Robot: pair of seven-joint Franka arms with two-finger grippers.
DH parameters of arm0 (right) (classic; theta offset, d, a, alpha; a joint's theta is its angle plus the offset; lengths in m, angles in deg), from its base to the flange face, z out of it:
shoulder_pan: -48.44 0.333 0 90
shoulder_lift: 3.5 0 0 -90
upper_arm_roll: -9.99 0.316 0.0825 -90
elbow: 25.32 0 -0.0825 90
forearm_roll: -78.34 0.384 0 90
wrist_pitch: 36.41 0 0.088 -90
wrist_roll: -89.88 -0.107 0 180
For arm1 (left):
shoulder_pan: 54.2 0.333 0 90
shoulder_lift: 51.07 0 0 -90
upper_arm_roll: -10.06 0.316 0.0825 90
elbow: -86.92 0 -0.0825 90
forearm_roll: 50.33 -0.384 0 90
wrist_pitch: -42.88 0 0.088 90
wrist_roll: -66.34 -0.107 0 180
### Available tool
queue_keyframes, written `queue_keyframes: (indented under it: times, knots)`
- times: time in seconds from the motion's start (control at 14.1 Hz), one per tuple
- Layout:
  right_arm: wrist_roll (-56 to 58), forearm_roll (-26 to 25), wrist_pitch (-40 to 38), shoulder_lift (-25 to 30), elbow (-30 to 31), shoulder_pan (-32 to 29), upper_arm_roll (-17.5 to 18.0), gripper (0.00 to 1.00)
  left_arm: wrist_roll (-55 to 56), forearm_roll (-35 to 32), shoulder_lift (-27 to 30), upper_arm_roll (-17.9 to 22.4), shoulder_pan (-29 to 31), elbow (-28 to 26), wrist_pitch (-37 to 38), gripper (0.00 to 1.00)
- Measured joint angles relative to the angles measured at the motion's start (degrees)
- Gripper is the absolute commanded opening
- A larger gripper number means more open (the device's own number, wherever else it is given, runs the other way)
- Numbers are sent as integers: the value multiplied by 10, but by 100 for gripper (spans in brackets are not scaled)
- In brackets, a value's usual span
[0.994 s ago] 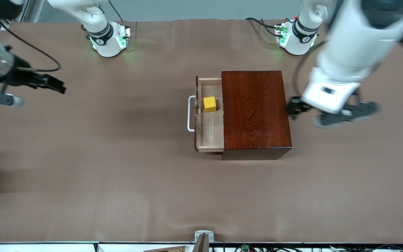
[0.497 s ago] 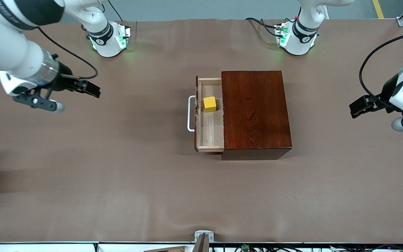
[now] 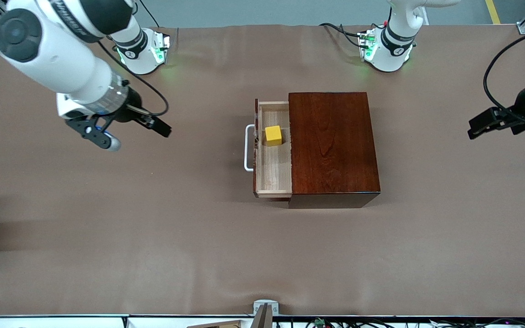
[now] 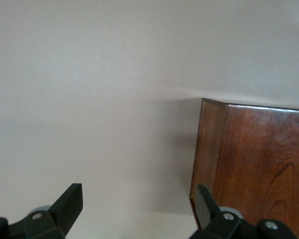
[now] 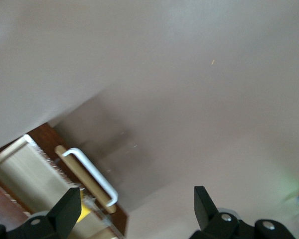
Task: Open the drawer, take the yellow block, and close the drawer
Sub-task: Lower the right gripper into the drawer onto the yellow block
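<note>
Drawer stands partly pulled out of the dark wooden box, the rest of its tray hidden inside; the yellow block sits in it near the white handle. Bare table lies all around. Right gripper hangs over the table toward the right arm's end, jaws spread. Left gripper hangs over the left arm's end, jaws spread, its arm cut off.

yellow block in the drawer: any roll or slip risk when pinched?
The yellow block has flat faces, so it probably won't roll. It looks rigid, likely light given its small size. It sits close to the drawer front, perhaps crowding a finger.
</note>
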Motion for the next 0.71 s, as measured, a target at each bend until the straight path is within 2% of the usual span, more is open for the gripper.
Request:
queue_keyframes:
  times: [0.14,0.43,0.71]
  knots:
    - [-58,18,13,-14,0,16,0,100,-33,1,11,0,6,-8,-3,100]
    - [-220,21,75,-54,-5,57,0,100,-62,1,12,-1,10,-15,-7,100]
    - [-379,21,102,-112,-41,110,0,100,-62,1,12,-1,10,-19,-3,100]
